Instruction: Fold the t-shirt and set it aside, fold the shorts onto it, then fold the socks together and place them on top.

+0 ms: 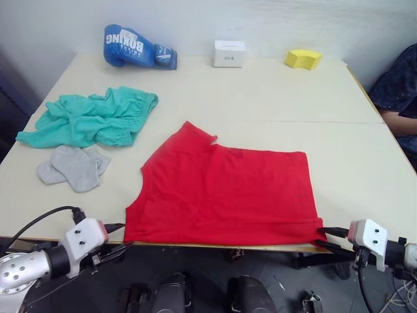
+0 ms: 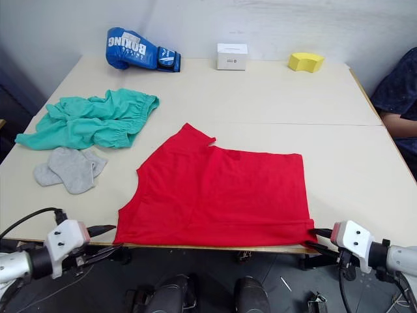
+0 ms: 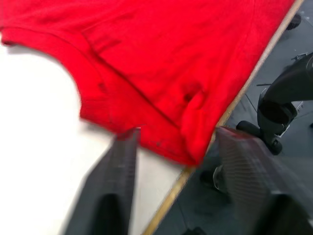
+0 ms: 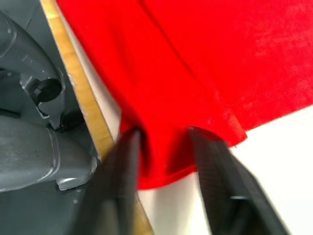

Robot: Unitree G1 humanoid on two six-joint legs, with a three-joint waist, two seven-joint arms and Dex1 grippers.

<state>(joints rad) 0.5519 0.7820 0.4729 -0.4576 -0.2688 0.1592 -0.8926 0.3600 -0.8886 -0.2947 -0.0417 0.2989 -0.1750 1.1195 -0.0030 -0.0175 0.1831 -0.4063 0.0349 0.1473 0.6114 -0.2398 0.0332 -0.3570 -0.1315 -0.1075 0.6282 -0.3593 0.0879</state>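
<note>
The red t-shirt (image 1: pixel 228 192) lies flat on the table (image 1: pixel 273 98), its hem at the right. My left gripper (image 1: pixel 116 238) is open at the shirt's front-left corner; in the left wrist view its fingers (image 3: pixel 122 166) straddle that corner without touching it. My right gripper (image 1: pixel 331 238) is open at the front-right corner, and the right wrist view shows the red cloth (image 4: pixel 166 147) lying between its fingers (image 4: pixel 210 161). The teal shorts (image 1: pixel 91 117) lie crumpled at the left. The grey socks (image 1: pixel 75 166) sit overlapped just in front of them.
A blue boxing glove (image 1: pixel 133 47), a white box (image 1: pixel 229 53) and a yellow sponge (image 1: pixel 303 59) line the table's far edge. A person's arm (image 1: pixel 397 91) shows at the right edge. Bare tabletop lies right of and behind the shirt.
</note>
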